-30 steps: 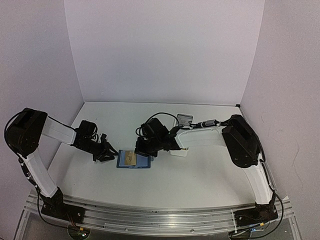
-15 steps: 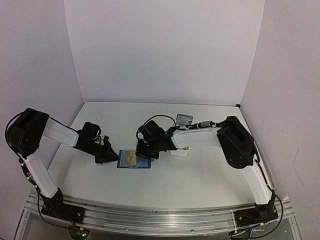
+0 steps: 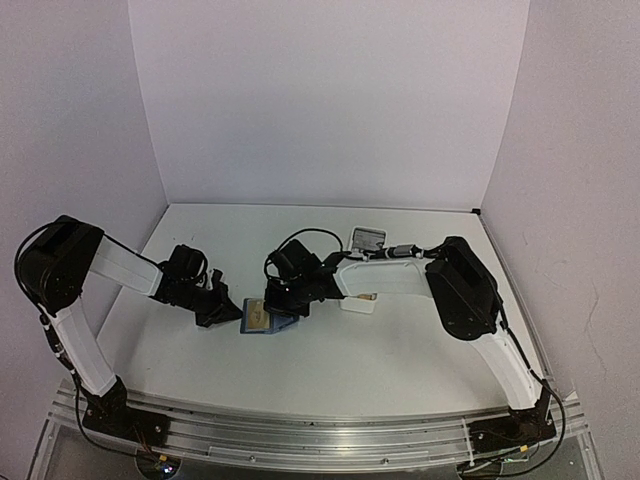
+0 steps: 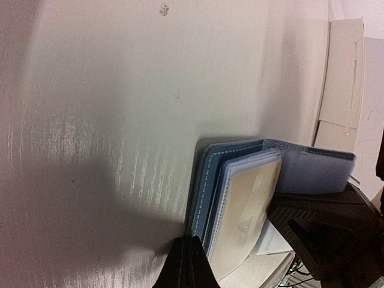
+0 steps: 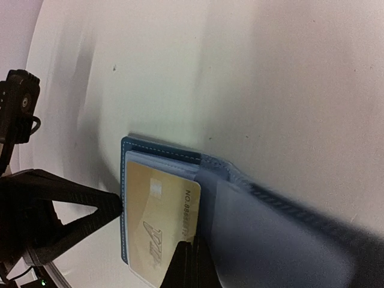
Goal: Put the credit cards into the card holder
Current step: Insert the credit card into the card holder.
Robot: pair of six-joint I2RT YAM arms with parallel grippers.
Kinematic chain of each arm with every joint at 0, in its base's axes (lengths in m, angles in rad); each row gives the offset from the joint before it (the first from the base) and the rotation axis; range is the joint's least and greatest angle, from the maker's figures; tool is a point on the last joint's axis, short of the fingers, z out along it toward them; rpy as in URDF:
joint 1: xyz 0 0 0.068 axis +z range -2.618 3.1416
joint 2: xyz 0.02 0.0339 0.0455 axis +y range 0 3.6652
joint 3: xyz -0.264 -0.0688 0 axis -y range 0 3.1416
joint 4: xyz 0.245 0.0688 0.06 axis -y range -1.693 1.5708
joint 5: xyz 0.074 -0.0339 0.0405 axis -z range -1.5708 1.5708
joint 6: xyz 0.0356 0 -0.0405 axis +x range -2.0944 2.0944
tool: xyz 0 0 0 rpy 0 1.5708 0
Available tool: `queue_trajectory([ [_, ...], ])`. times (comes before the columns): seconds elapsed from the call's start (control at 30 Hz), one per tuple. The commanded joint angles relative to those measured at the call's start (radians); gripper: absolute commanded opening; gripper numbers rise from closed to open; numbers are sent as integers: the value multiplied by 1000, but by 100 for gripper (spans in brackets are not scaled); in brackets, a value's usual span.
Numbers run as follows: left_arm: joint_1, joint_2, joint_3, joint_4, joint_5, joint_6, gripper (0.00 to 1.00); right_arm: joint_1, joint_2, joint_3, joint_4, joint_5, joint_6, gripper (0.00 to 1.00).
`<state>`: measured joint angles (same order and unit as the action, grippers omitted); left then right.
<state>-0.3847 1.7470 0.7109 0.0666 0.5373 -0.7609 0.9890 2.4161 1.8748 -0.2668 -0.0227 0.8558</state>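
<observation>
**Left gripper**: low at the left edge of the card holder, with a fingertip touching the cover. It is probably bracing the case against sliding. The jaws are closed.

**Right gripper**: on the opposite side, against the raised right flap, apparently propping or folding it. Its jaws are shut, possibly on the flap's edge.

**Card holder:** blue, on the table between the two grippers. The left cover lies flat and the right flap tilts upward.

**Tan card**: face up on the inner pockets, judged to be resting there rather than fully seated. A pale layer lies beneath it; whether card or sleeve is unclear.

**White tray**: beyond the holder and apart from it.
</observation>
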Motion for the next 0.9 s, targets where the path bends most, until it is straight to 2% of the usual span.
queue_trajectory([
  [0.0,-25,38,-23,-28,-35,-8,1,28,50,61,-11,-32,-4,0],
  [0.2,-21,33,-8,-50,-55,1,0,29,24,39,-12,-17,-13,0],
  [0.53,30,22,155,-233,-92,205,2,27,-90,89,-15,19,-132,0],
  [0.87,33,-25,204,-332,-40,160,8,-16,-180,52,-16,55,-166,0],
])
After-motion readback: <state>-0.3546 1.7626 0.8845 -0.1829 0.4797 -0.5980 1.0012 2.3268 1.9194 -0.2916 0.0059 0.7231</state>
